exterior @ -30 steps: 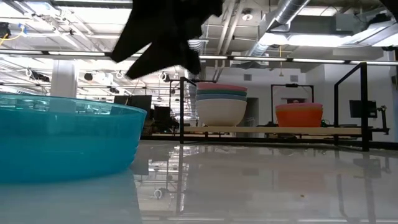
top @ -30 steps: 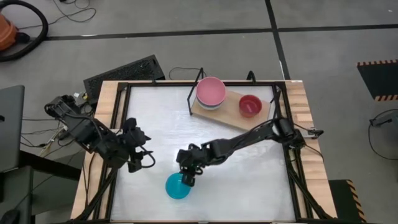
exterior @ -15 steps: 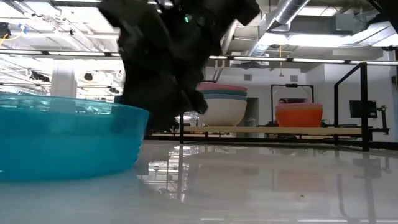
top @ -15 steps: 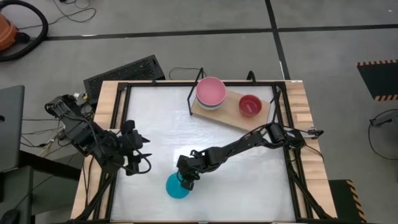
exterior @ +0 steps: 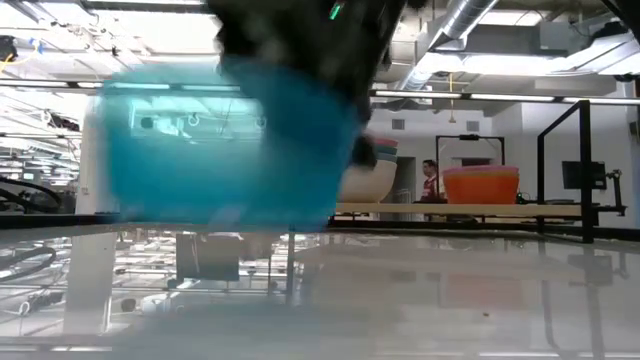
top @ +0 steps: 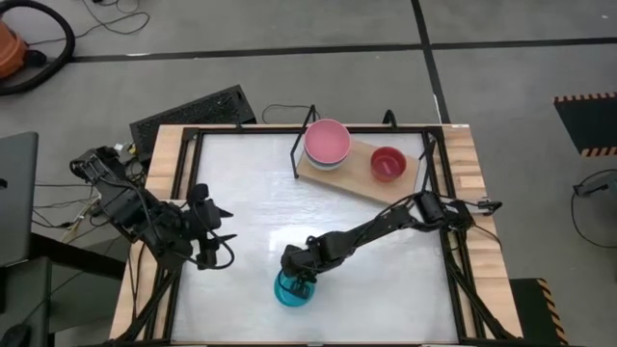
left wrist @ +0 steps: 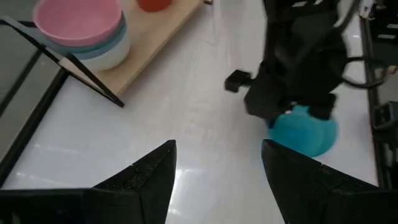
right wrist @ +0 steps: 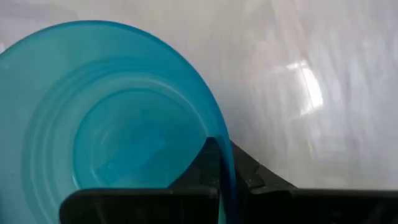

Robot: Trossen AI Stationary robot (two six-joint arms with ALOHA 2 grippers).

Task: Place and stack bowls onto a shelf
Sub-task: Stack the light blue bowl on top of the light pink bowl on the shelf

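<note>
Near the worktop's front edge | right gripper [top: 297,283] jaws pinch only the blue bowl [top: 293,288] rim, could slip or tilt before the shelf [top: 359,179] | left gripper [top: 214,238] jaws open, idle

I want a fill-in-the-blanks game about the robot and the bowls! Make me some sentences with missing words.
1. The right gripper is shut on the rim of the bright ____ bowl.
2. On the shelf, the top bowl of the stack is coloured ____.
3. The orange-red bowl sits on the shelf ____ the stack, not on it.
4. The left gripper waits with its fingers ____.

Missing words: blue; pink; beside; open
</note>
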